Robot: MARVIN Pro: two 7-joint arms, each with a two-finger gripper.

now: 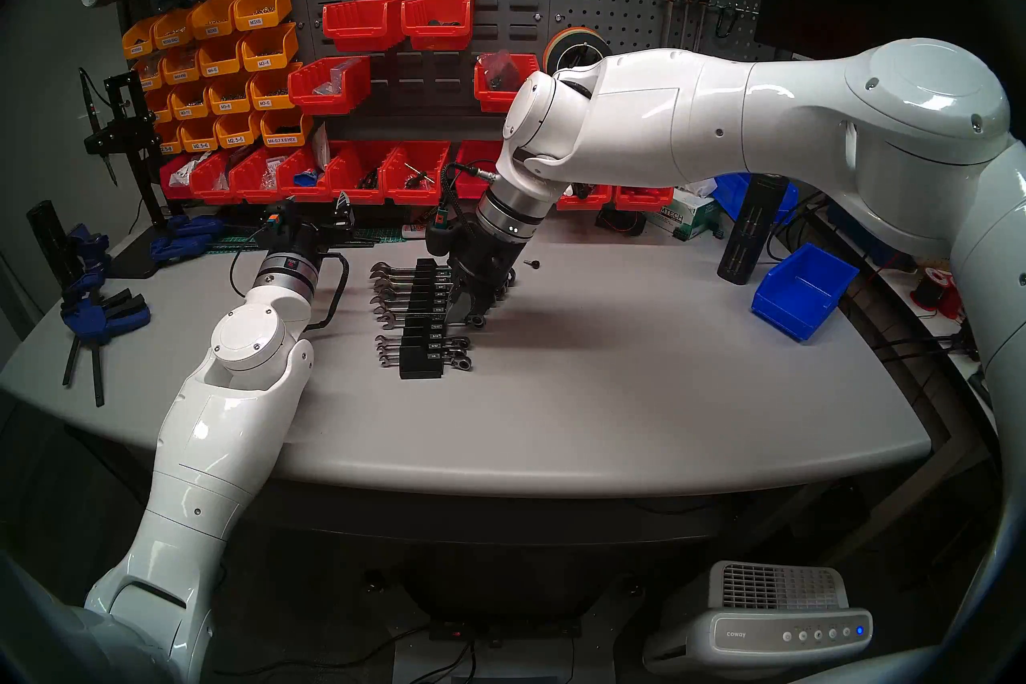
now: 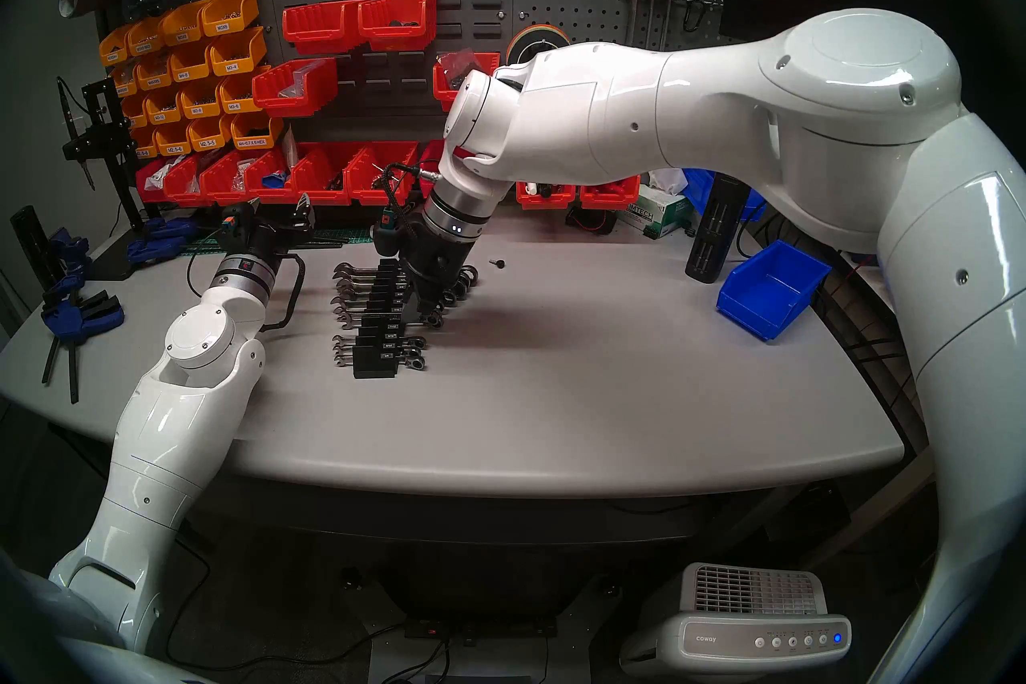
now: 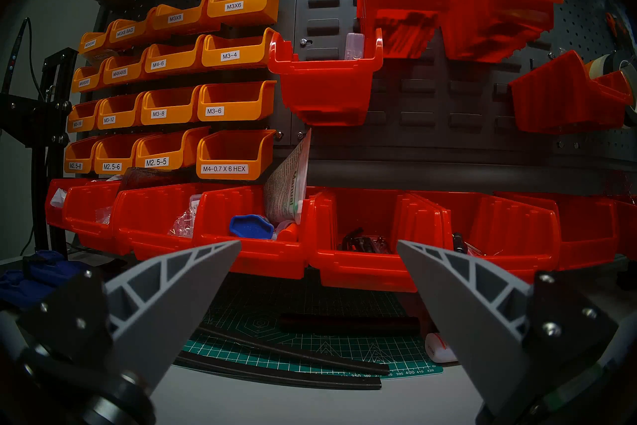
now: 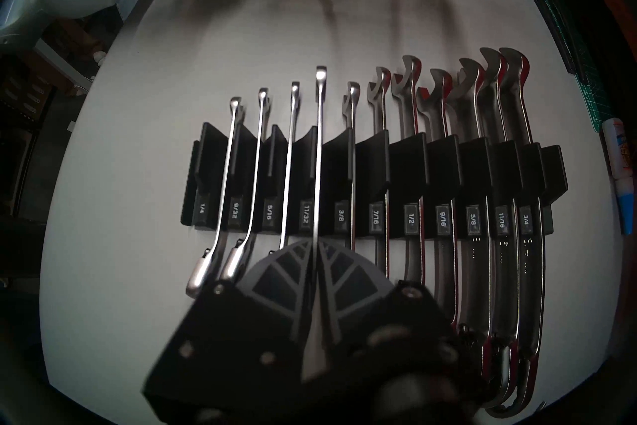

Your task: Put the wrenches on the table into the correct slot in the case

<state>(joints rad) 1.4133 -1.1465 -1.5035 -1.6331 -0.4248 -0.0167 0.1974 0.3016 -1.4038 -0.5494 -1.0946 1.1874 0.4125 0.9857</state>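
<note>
Starting near the counter's front edge, the table (image 1: 610, 416) is lying bare, and just beyond it the black case (image 1: 420, 373) is running away toward the back edge. Over its near half the right gripper (image 1: 468, 306) is clenching the slim wrench (image 4: 320, 151), fingers (image 4: 348, 272) pinched flat on the shank. In the wrist view the wrench is lining up over the slot (image 4: 314, 172) by the 11/32 label, apparently not seated yet. To do this well, I'd be keeping the shank parallel to the groove, lowering it straight, and letting go only once it is bottoming out, clear of the neighbouring wrenches (image 4: 262, 151). Farther back, toward the left rear corner, the left gripper (image 3: 319, 276) is hanging spread wide, holding nothing. The gripper is hiding the wrench's ring end, and its parts nearest the lens are looking out of focus in that wrist view
</note>
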